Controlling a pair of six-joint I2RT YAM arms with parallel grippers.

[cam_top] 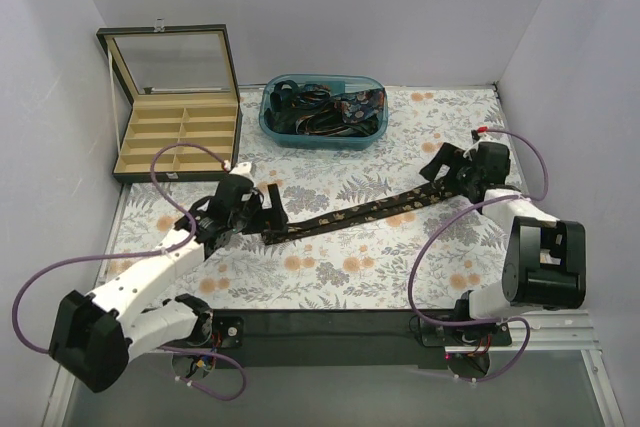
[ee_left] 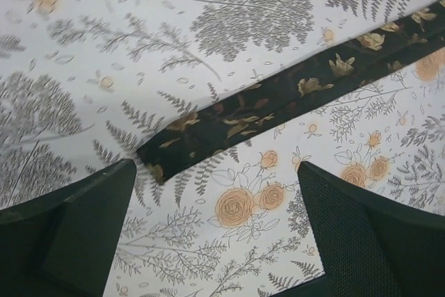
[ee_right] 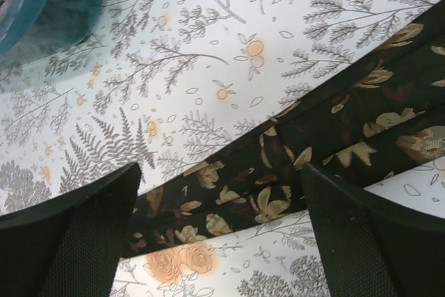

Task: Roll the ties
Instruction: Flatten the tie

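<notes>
My left gripper [ee_left: 215,172] is spread wide, gripping nothing. One end of the tie [ee_left: 278,95] lies flat on the flowered cloth [ee_left: 229,26] just ahead of the gap between my left fingers [ee_left: 76,227]. My right gripper [ee_right: 219,172] is also spread wide, and the tie [ee_right: 313,137] runs across the gap between those fingers [ee_right: 76,234], in what looks like two overlapping layers.

From above, the tie [cam_top: 350,215] stretches slantwise across the middle of the table, from my left gripper [cam_top: 268,215] up towards the right gripper [cam_top: 432,172] nearer the right edge. More ties [cam_top: 320,112] sit tangled in a teal bin [cam_top: 322,144] at the far edge. An open box [cam_top: 170,175] is at the far left corner.
</notes>
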